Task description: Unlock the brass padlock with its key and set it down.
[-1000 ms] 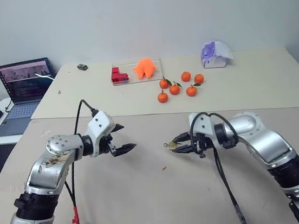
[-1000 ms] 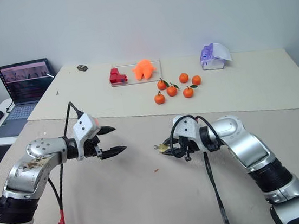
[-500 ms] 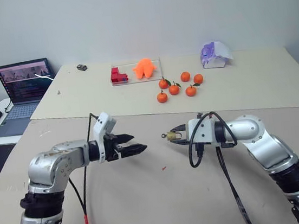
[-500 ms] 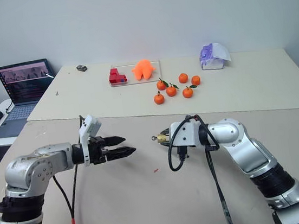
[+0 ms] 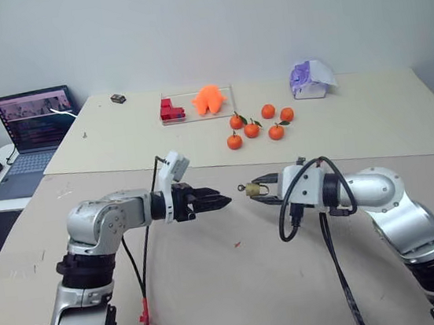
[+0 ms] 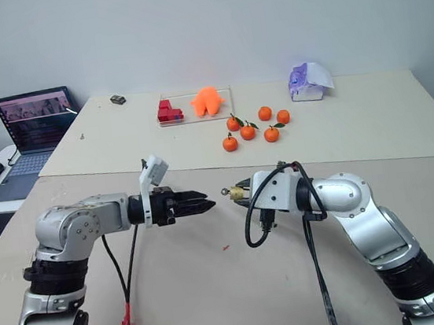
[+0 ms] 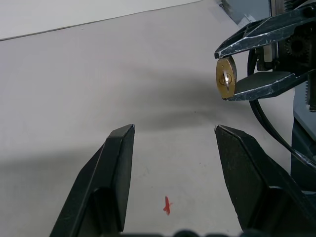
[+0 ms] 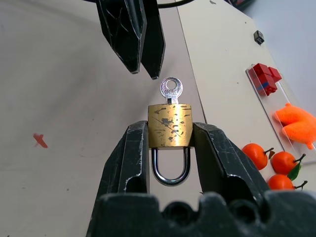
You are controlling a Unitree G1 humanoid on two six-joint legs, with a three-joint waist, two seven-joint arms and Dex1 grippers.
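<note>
Right wrist view shows the right pincer (image 8: 169,143) clamping the brass padlock (image 8: 170,125) above the bench (image 5: 217,289), shackle inward, the key (image 8: 171,91) sticking out along the lock's long axis toward the half-open, empty left pincer (image 5: 220,202) just beside.

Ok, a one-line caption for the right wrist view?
Right end effector grips the brass padlock, key inserted, left end effector nearby.

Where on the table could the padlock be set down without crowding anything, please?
Bare tabletop lies below both grippers, marked only by a small red scrap. The far right, beyond the oranges and past the purple-white object, is bare too. The back middle, around the clear tray, is crowded.
</note>
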